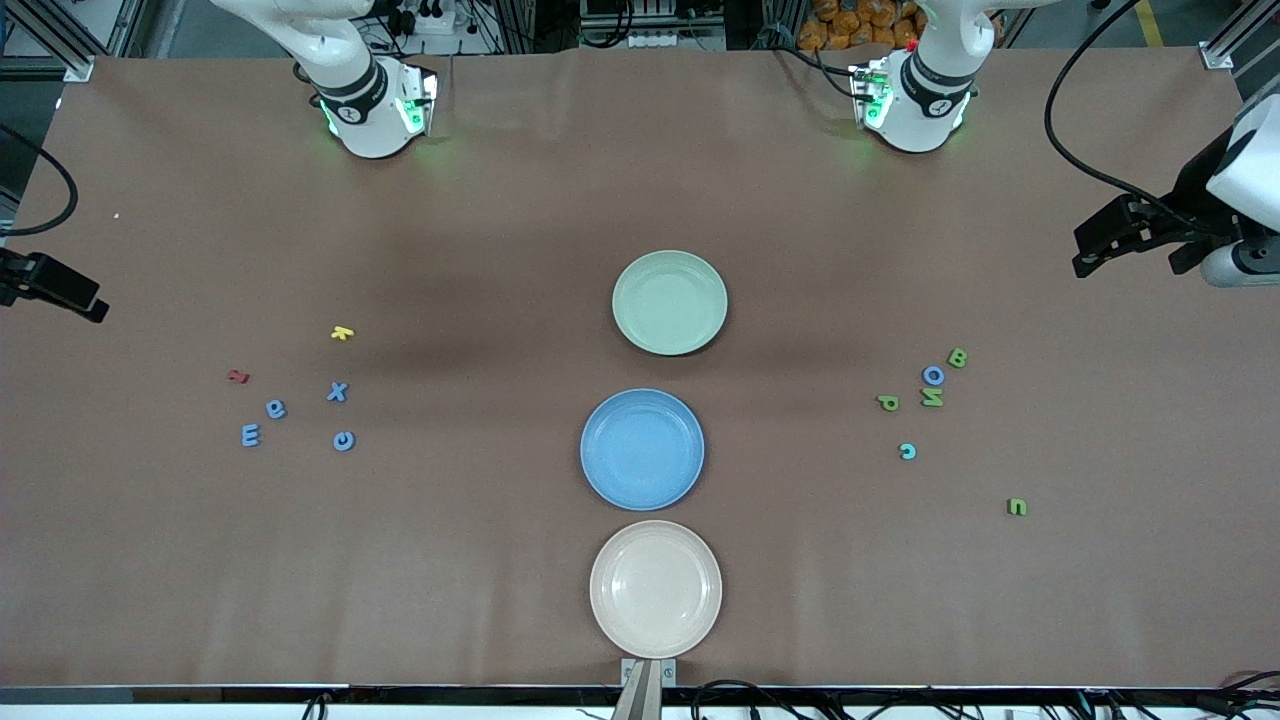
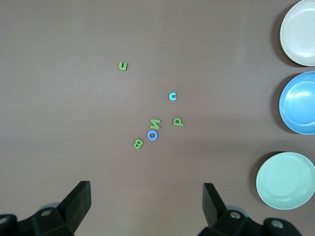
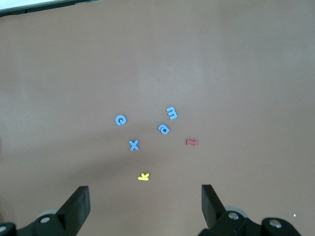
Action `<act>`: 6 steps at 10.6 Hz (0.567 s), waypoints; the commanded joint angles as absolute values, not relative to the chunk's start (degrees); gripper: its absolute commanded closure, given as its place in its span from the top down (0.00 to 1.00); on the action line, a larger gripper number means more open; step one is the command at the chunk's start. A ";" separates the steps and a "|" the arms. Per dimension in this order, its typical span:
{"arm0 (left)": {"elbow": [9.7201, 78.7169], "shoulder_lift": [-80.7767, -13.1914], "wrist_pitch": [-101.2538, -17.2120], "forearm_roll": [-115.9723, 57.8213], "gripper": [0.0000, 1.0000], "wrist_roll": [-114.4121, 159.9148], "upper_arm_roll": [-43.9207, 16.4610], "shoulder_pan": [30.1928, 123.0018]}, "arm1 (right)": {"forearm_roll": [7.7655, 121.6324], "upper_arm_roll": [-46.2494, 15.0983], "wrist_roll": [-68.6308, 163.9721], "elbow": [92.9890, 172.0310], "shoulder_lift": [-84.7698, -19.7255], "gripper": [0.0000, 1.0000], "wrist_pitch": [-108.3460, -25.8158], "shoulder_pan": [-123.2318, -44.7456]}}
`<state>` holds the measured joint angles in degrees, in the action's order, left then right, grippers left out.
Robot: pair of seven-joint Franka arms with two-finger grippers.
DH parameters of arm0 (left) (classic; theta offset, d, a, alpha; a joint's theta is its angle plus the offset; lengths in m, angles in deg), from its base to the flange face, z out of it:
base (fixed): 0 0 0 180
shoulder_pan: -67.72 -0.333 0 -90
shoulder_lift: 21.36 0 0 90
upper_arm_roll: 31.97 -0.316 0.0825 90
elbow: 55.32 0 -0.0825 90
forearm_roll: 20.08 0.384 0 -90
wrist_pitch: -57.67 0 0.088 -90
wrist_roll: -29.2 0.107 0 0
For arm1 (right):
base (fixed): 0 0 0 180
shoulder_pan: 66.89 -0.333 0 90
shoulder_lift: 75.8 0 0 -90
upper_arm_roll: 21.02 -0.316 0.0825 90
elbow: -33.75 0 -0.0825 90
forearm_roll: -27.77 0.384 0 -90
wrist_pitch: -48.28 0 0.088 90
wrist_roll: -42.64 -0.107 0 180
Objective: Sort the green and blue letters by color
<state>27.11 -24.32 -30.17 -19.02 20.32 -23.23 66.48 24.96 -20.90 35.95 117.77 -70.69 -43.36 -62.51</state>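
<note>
Several blue letters (image 1: 337, 391) lie toward the right arm's end of the table, and show in the right wrist view (image 3: 134, 145). Toward the left arm's end lie several green letters (image 1: 931, 397) with a blue O (image 1: 933, 375) among them and a light blue c (image 1: 907, 451) nearer the front camera. The left wrist view shows the green letters (image 2: 155, 123), the O (image 2: 152, 135) and the c (image 2: 173, 96). My left gripper (image 1: 1130, 255) (image 2: 147, 206) is open and empty, high over its end. My right gripper (image 1: 55, 285) (image 3: 145, 206) is open and empty, high over its end.
A green plate (image 1: 669, 302), a blue plate (image 1: 642, 449) and a cream plate (image 1: 655, 588) stand in a row down the table's middle. A yellow letter (image 1: 342, 333) and a red letter (image 1: 238, 377) lie beside the blue letters.
</note>
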 commanded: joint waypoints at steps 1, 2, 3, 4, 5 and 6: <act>26.86 -23.65 -29.08 -20.69 1.00 21.73 -23.35 66.32 | 26.01 -19.71 35.61 119.62 -72.46 1.00 -44.18 -63.29; 26.86 -23.65 -28.99 -20.70 1.00 21.64 -23.35 66.32 | 26.01 -19.62 35.69 119.36 -72.46 1.00 -44.18 -63.46; 26.86 -23.65 -28.82 -20.70 1.00 21.47 -23.35 66.32 | 26.01 -19.62 35.70 119.36 -72.46 1.00 -44.18 -63.46; 26.95 -23.65 -28.30 -20.70 1.00 21.64 -23.44 66.32 | 26.01 -19.62 35.70 119.27 -72.37 1.00 -44.18 -63.46; 27.38 -23.65 -27.86 -21.22 1.00 21.90 -23.62 66.14 | 26.01 -19.62 35.78 119.36 -72.37 1.00 -44.10 -63.38; 27.56 -23.65 -27.76 -21.40 1.00 21.91 -23.62 66.14 | 26.01 -19.53 36.04 119.36 -72.37 1.00 -44.10 -63.29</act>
